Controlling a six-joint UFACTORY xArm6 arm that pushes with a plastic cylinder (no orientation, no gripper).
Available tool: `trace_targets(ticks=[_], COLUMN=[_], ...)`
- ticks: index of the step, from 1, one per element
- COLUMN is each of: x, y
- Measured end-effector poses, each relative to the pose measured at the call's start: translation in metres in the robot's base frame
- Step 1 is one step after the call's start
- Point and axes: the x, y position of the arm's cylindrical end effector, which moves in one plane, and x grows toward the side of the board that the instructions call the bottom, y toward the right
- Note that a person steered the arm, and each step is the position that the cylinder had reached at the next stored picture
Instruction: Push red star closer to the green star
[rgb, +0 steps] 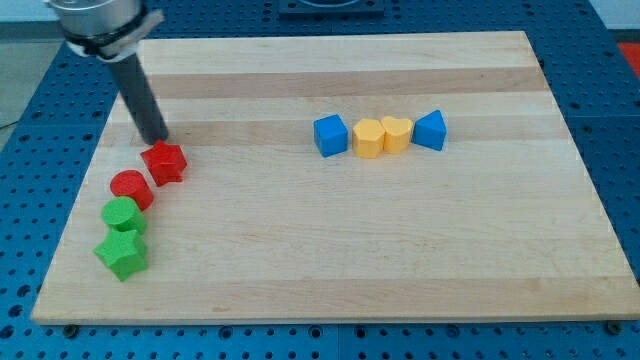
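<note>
Rod end first: my tip (158, 139) sits on the pale wooden board (400, 260) at the view's left, just above and a shade left of the red star-shaped block (164, 163). Touching or a hair apart, I cannot tell. No jaws on this arm, only a straight dark rod, so nothing is gripped.

Count: eight blocks, in two groups well apart.

Left group, four blocks, running in a diagonal chain down toward the view's bottom left:
- red star, topmost
- red round block (131, 189), just below-left of the star, looks to be touching it
- green round block (123, 216), directly under the red round one, touching
- green star-shaped block (122, 254), lowest, against the green round block

So the red star and green star are the two ends of that chain, with the two round blocks between them.

Centre-right group, four blocks, in a row left to right:
- blue cube (330, 135), small gap after it
- yellow block, roughly hexagonal (368, 138)
- yellow heart-shaped block (397, 133), pressed against the first yellow
- blue triangular block (430, 130), touching the heart

Tally by colour: two red, two green, two yellow, two blue.
</note>
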Motion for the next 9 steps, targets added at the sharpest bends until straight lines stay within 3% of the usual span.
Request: trace_targets(ticks=[1, 2, 3, 5, 6, 7, 8, 9], x=[0.027, 0.048, 0.051, 0.038, 0.067, 0.118, 0.11, 0.071], y=[-0.013, 0.013, 0.066, 0.084, 0.116, 0.108, 0.105, 0.12])
